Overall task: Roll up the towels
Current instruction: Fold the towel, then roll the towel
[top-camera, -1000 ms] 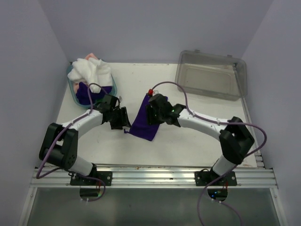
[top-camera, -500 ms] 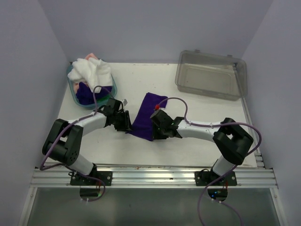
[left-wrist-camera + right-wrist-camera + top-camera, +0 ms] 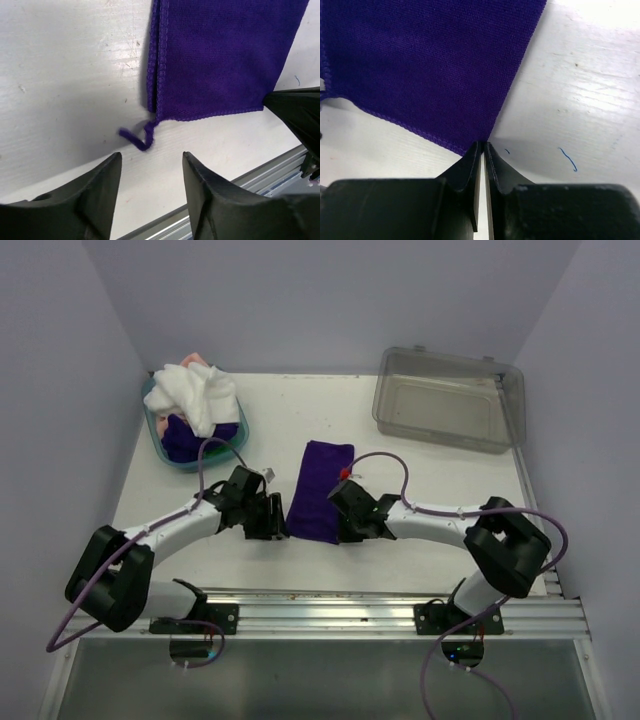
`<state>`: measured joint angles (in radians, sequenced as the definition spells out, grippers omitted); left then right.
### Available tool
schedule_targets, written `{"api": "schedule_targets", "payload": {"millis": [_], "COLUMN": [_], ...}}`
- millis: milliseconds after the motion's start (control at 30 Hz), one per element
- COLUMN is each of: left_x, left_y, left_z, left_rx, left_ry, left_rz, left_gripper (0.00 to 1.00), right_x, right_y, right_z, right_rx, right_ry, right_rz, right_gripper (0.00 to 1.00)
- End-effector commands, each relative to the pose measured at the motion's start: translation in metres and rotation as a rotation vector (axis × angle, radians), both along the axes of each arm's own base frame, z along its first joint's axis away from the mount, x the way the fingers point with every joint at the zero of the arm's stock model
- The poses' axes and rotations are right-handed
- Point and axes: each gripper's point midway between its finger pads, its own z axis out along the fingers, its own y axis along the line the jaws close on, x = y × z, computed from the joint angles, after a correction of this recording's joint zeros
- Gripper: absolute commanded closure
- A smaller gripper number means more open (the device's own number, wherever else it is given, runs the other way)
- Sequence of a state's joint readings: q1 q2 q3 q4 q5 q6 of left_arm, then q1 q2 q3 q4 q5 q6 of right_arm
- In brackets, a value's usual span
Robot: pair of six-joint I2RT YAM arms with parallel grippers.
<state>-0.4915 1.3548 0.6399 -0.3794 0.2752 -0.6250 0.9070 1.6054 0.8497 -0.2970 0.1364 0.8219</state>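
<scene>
The teal basket [image 3: 152, 426] holds three soft heaps: a white towel [image 3: 195, 395], a bunched purple towel [image 3: 180, 438] and a peach towel [image 3: 196, 360]. The left tool [image 3: 151, 159] is spread apart beside one flat purple towel [image 3: 320, 490], knit-textured, now straighter on the white counter [image 3: 420, 480]. The right tool [image 3: 481, 146] pinches its near corner.

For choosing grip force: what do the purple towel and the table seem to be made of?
The towel: soft cloth, perhaps microfibre, matte; fine knit texture, stitched hem, loose thread. The table: probably white-painted wood, matte; grain lines and scratches show.
</scene>
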Motion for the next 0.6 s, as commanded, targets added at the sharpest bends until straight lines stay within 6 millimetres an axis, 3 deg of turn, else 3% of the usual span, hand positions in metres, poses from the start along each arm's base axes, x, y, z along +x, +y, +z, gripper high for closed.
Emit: {"api": "schedule_targets", "payload": {"millis": [0, 133, 233, 567], "left_x": [0.005, 0.013, 0.020, 0.039], "left_y": [0.005, 0.007, 0.003, -0.011], "left_z": [0.017, 0.016, 0.009, -0.004], "left_rx": [0.014, 0.043, 0.041, 0.028], "left_ry": [-0.038, -0.057, -0.055, -0.056], "left_rz": [0.035, 0.052, 0.049, 0.024], "left_gripper": [0.42, 0.42, 0.43, 0.50], "right_x": [0.003, 0.005, 0.004, -0.005], "right_y": [-0.012, -0.011, -0.006, 0.004], "right_z": [0.018, 0.033, 0.035, 0.014], "right_rx": [-0.015, 0.014, 0.046, 0.103], "right_ry": [-0.052, -0.080, -0.074, -0.006], "right_rz": [-0.015, -0.024, -0.031, -0.052], "right_gripper": [0.88, 0.69, 0.60, 0.63]}}
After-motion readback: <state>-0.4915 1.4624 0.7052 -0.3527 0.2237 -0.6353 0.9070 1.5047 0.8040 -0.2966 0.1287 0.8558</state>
